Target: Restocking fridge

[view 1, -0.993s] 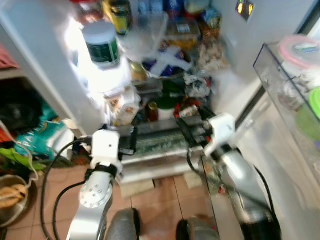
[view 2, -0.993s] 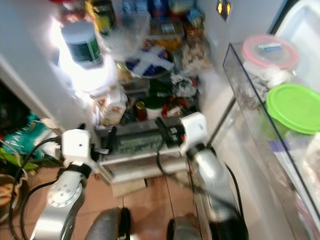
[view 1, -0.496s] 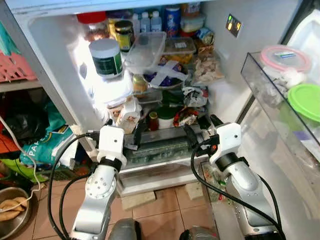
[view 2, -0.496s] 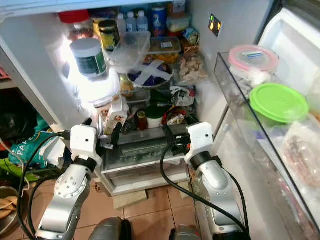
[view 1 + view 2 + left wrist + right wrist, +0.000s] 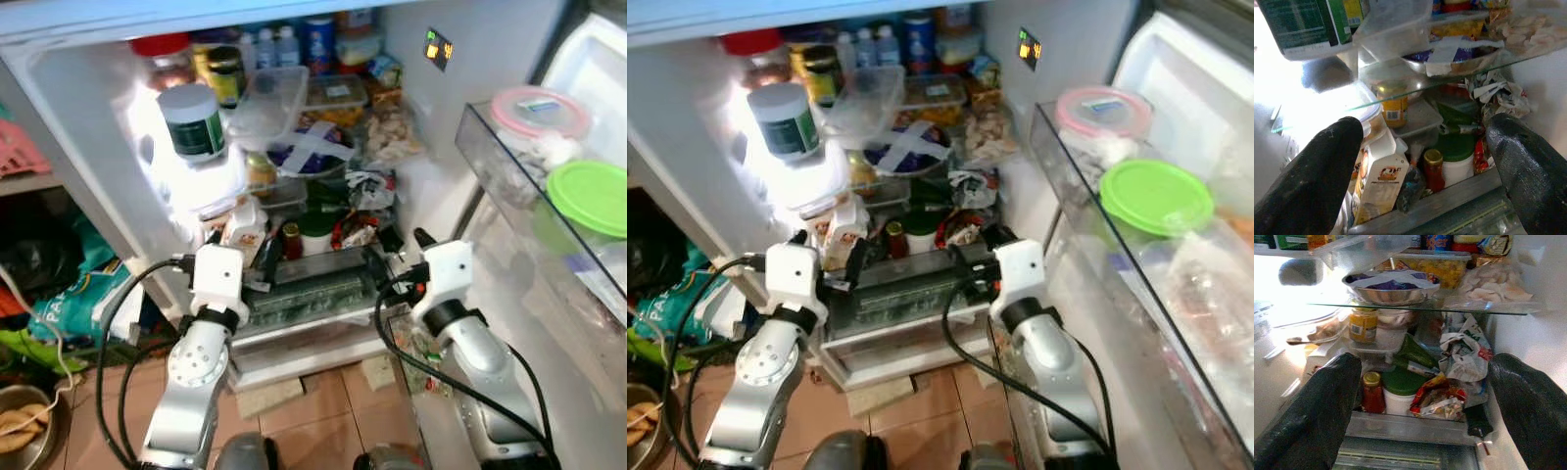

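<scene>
Reaching into the open fridge (image 5: 431,108) with both arms, left claw (image 5: 263,262) and right claw (image 5: 397,253) hanging level at the front lip of the lowest shelf, just above the clear crisper drawer (image 5: 309,294). Spreading both claws wide, each pair of black fingers well apart and gripping nothing. Facing straight back into the shelf: a juice carton (image 5: 1378,183) leaning towards the left wall, a gold-capped red bottle (image 5: 1433,169) beside it, a green-lidded white tub (image 5: 1457,161) in the middle, a crumpled snack packet (image 5: 1437,399) towards the right wall. Carrying no item to stock in either claw, so judging the restocking as not yet begun at this shelf. Running side to side, the drawer's long axis lying across the line of both claws, with one claw standing near each end of its front. Lying nearer the left claw: carton and bottle; nearer the right: the packet, with the tub roughly between them
</scene>
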Robot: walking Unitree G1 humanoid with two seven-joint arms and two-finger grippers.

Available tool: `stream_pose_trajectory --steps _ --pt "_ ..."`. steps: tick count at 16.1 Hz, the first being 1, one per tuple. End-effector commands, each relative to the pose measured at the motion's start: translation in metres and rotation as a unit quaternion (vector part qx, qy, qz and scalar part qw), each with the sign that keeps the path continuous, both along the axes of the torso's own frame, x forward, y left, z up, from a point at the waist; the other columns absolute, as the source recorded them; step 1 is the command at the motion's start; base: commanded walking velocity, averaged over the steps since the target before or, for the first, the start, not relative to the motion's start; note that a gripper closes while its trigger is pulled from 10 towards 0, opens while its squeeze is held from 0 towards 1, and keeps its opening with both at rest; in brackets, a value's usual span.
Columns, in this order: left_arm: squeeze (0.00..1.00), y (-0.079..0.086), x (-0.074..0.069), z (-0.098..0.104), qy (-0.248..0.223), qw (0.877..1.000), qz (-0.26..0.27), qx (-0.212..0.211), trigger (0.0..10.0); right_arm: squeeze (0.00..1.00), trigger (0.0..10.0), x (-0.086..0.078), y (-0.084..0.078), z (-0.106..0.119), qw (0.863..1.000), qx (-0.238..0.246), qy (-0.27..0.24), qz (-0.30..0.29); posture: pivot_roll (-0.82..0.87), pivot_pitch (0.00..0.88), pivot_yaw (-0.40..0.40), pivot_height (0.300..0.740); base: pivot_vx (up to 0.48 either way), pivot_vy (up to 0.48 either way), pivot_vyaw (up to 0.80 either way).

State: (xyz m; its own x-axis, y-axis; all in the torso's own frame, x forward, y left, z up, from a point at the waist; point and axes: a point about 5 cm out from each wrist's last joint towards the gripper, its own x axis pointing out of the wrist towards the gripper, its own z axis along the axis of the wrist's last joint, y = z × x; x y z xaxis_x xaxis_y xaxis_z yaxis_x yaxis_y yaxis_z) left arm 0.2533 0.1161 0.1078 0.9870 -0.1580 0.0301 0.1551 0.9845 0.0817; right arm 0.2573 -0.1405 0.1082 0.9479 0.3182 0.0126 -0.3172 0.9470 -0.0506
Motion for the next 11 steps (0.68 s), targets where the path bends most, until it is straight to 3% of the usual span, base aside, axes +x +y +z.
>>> stream_pose_trajectory --steps 1,8,11 --pt "0.0 0.0053 -0.0005 -0.001 0.002 1.0 0.005 0.004 10.0 0.0 10.0 -0.0006 0.0038 0.0074 1.0 0.005 -0.012 0.006 0.05 0.026 0.045 0.74 0.0 0.375 0.0" --pt "0.0 0.0075 -0.0024 -0.0013 0.005 1.0 0.002 0.009 10.0 0.0 10.0 -0.0024 0.0085 0.0062 1.0 -0.001 -0.01 0.017 0.05 0.039 0.052 0.74 0.0 0.371 0.0" --pt "0.0 0.0077 -0.0028 -0.0004 0.002 1.0 -0.002 0.013 10.0 0.0 10.0 -0.002 0.0073 0.0053 1.0 0.006 -0.006 0.009 0.06 0.043 0.055 0.74 0.0 0.0 0.0"
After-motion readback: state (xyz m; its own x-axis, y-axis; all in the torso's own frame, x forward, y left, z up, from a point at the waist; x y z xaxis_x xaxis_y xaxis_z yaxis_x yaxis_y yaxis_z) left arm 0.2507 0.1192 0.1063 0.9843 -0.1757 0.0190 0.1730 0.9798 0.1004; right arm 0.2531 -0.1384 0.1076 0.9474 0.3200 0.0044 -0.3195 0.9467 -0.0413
